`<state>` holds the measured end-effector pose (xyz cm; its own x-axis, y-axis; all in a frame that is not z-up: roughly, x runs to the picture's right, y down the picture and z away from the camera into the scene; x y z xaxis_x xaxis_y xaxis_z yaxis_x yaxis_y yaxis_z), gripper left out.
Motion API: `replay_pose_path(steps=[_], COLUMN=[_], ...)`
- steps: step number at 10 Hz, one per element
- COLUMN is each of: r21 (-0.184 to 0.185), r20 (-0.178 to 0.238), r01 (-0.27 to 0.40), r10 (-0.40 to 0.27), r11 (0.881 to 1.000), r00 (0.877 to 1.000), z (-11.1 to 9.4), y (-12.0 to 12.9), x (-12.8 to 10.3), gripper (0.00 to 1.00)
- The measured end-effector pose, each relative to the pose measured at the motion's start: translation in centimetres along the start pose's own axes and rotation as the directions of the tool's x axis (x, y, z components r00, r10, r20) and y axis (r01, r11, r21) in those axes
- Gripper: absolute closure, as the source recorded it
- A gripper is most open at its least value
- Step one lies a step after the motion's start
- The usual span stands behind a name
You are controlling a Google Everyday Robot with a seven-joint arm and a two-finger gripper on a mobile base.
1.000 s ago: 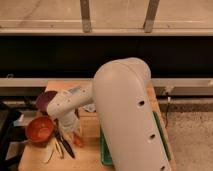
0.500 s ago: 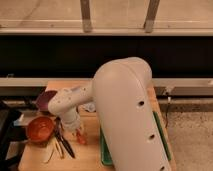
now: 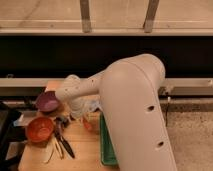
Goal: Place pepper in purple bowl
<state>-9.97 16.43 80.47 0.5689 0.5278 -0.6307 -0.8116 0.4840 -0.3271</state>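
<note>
Purple bowl (image 3: 48, 102) upright, pepper (image 3: 93, 126) seemingly in gripper (image 3: 89, 120)

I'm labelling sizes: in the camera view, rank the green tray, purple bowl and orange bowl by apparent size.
Green tray, partly behind the arm.
Then orange bowl and purple bowl: alike, orange nearer the camera, so unranked.
The gripper hangs between bowls and tray.

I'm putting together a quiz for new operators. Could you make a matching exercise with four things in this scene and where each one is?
Things:
1. purple bowl
2. orange bowl
3. green tray
4. gripper

Places:
A. above the table, between the bowls and the tray, fingers shut
B. picture-left, nearest the camera
C. partly hidden behind the robot's arm
D. picture-left, behind the other bowl

Pairs: 1-D, 2-B, 3-C, 4-A
</note>
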Motion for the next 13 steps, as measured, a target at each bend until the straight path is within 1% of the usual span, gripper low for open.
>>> replay_pose_path(steps=[1,2,3,4,5,6,7,8,9,10,11,12,13], r21=[-0.007,-0.028,-0.061,-0.123,-0.194,-0.232,-0.28,-0.298,-0.304,-0.308,-0.308,-0.308,-0.309], r20=[0.034,0.068,0.105,0.161,0.231,0.275,0.34,0.382,0.415,0.453,0.491,0.514,0.532], r01=[-0.015,-0.027,-0.029,-0.016,0.016,0.043,0.092,0.132,0.167,0.214,0.262,0.297,0.327], r10=[0.016,0.029,0.036,0.036,0.03,0.024,0.009,-0.009,-0.027,-0.055,-0.083,-0.105,-0.123], r11=[1.0,0.999,0.998,0.992,0.981,0.972,0.956,0.946,0.938,0.927,0.915,0.904,0.893], r00=[0.999,0.997,0.994,0.986,0.972,0.961,0.94,0.924,0.91,0.89,0.867,0.851,0.838], z=[-1.2,-2.2,-3.2,-4.2,-5.2,-6.1,-7.6,-8.7,-9.8,-11.2,-12.5,-13.3,-13.9], y=[-1.4,-2.5,-3.3,-3.9,-3.4,-2.9,-2.0,-1.0,-0.1,1.3,2.6,3.5,4.6], x=[-0.8,-1.5,-2.2,-3.4,-5.0,-6.1,-8.1,-9.6,-10.9,-12.3,-13.7,-14.6,-15.4], gripper=[1.0,1.0,1.0,1.0,1.0,1.0,1.0,1.0,1.0,1.0,1.0,1.0,1.0])
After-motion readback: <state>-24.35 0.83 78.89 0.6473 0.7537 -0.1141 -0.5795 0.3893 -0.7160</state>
